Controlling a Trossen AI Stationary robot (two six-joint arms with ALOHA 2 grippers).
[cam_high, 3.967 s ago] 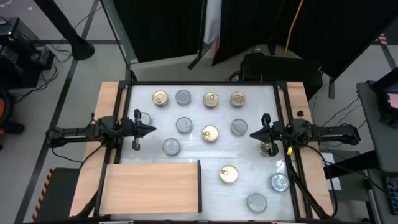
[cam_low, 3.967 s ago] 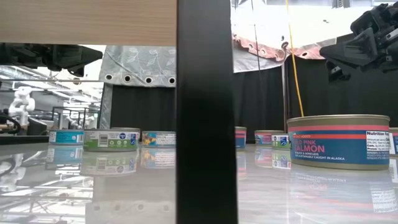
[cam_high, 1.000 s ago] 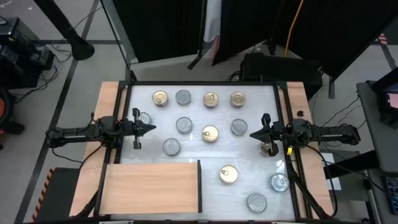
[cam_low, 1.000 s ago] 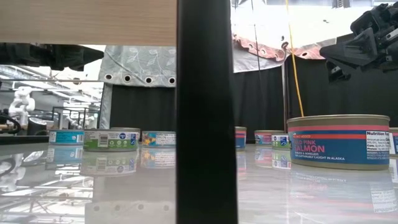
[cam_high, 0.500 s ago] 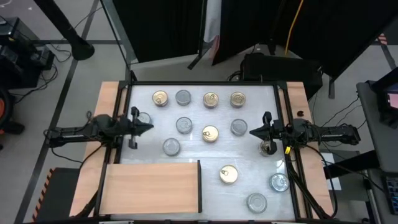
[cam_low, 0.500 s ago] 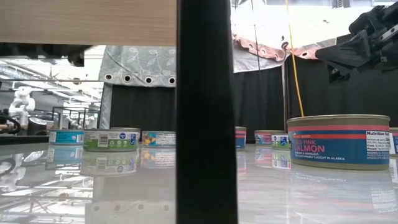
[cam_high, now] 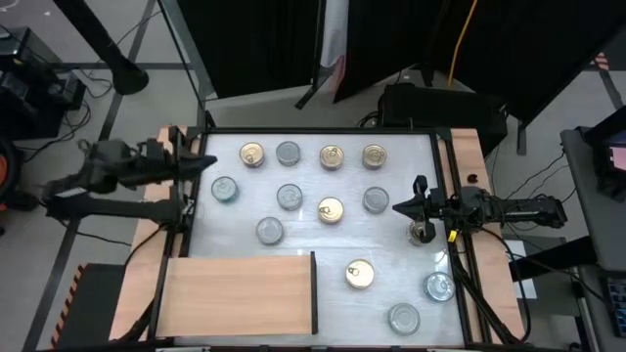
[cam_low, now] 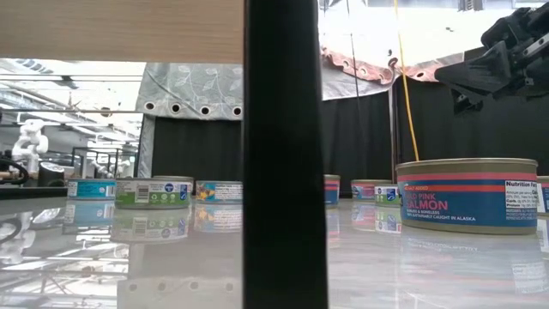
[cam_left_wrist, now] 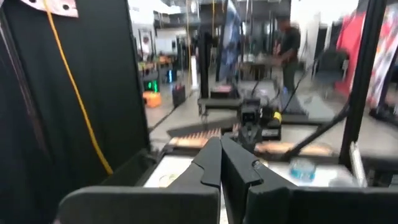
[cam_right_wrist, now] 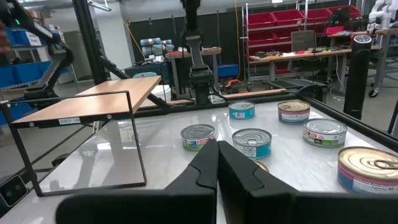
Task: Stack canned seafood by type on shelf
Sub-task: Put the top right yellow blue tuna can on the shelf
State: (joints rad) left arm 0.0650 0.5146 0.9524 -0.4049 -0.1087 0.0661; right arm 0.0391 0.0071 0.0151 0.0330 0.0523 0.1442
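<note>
I see the shelf (cam_high: 240,291) at the near left part of the table (cam_high: 313,240), lying flat, with its long axis running left to right and its dark edge on the right side.

I count 13 tins (cam_high: 331,209) on the white top in the high view, all upright with lids facing up: 5 with gold lids and 8 with silver lids. 4 stand in the far row, 5 in the middle, 1 under the right gripper (cam_high: 397,207), and 3 at the near right. No tin is on the shelf.

Compared with half a second ago, the left gripper (cam_high: 209,161) has lifted and swung toward the far left corner, so the silver tin (cam_high: 224,189) it covered now shows fully. The right gripper has not moved. Both jaws are pressed together and hold nothing.
</note>
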